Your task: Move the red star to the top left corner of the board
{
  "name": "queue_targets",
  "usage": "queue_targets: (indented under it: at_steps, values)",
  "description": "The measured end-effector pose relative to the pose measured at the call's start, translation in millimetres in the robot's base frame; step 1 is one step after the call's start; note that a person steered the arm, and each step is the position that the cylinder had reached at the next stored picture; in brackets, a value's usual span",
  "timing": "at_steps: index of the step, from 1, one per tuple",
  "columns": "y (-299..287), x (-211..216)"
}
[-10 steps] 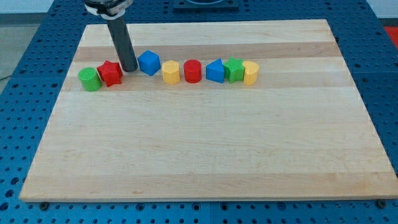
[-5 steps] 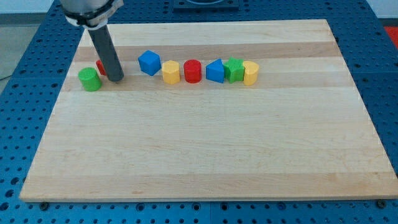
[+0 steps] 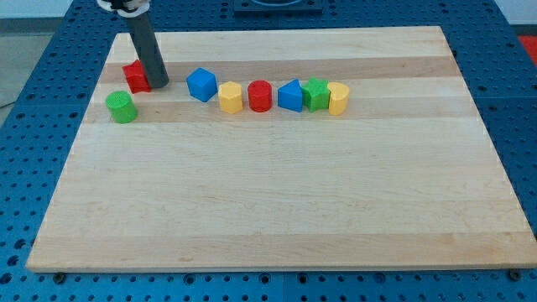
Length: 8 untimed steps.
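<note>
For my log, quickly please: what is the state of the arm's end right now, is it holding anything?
No gripper: my tip holds nothing; it sits against the red star on the star's right in the view.

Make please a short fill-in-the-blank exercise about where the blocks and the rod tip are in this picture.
1. My tip touches the view's right side of the ____ star.
2. The block below that star is the ____ cylinder.
3. The green block sits between the blue block and a ____ block.

Missing words: red; green; yellow
</note>
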<state>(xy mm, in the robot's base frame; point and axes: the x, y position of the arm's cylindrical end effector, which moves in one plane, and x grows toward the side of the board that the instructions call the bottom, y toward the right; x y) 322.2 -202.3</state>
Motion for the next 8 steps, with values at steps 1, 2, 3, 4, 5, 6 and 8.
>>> queue_targets:
  at_steps: [1,2,3,4,5,6,8]
  values:
    - [-23,4]
    - [-32,20]
    - [-35,35]
    - [-49,23]
    - [-49,-9]
    - [-49,-24]
    - [-84,-8]
